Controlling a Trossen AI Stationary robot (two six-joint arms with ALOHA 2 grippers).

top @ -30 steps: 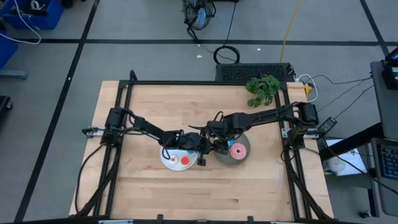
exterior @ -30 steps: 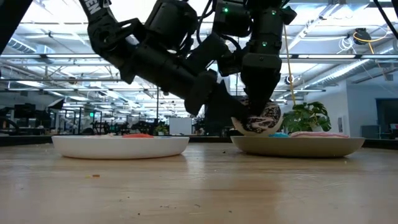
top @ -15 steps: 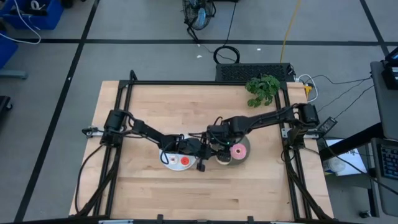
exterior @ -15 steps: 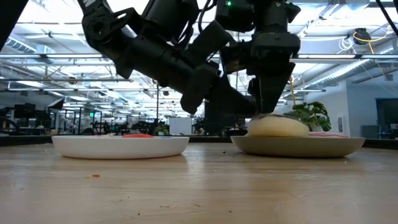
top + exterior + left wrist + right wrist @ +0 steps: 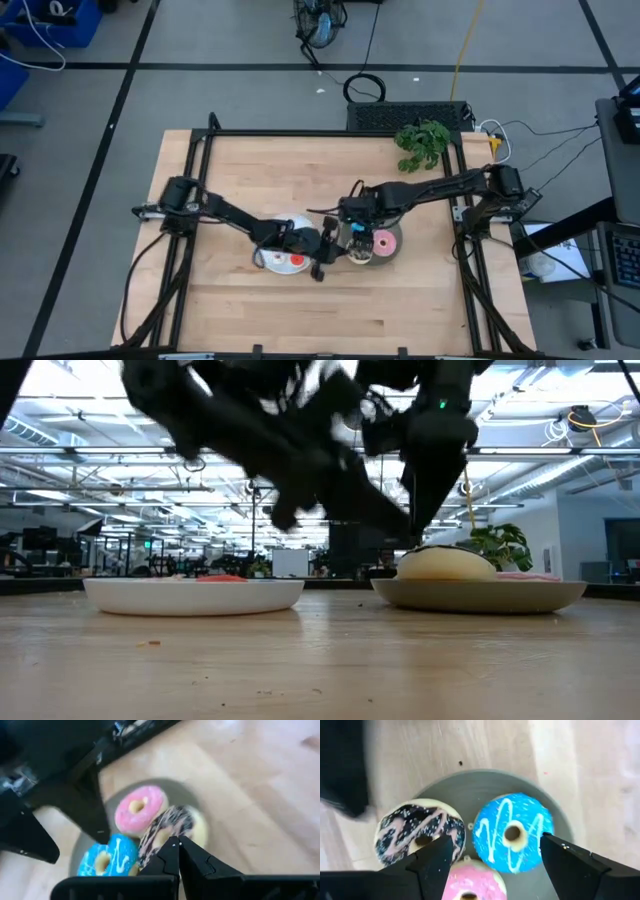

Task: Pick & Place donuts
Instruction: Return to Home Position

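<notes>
Gray plate (image 5: 470, 782) carries all three big rings: blue donut (image 5: 512, 832), pink donut (image 5: 480, 877), dark sprinkled donut (image 5: 420, 835). They lie flat, icing up, packed together, touching or nearly so. The plate sits right of centre on the table (image 5: 230, 170), near the white plate (image 5: 266, 262).

My right gripper (image 5: 497, 840) hangs straight over the gray plate, fingers spread wide with nothing between them. My left gripper (image 5: 176, 842) is pressed together and empty, hovering between the two plates and looking across at the same three rings.

On the white plate I can see a red tiny donut (image 5: 296, 259). My left arm covers part of that plate from above, so I can't make out the other small ones.

Handling guess: these are toy rings, so light and probably stiff, with little crush risk. The icing side looks glossy and is likely slick. The sprinkled one's pale base looks duller in the low view.

Best hold, as I judge it:
- Put one finger through the hole and one on the outer edge, pinching the band.
- Or span the full ring where there's room.

As packed there's hardly any gap between rings, so I'd come in from the side facing the plate's rim. A clipped light ring may skid or shove its neighbours.
</notes>
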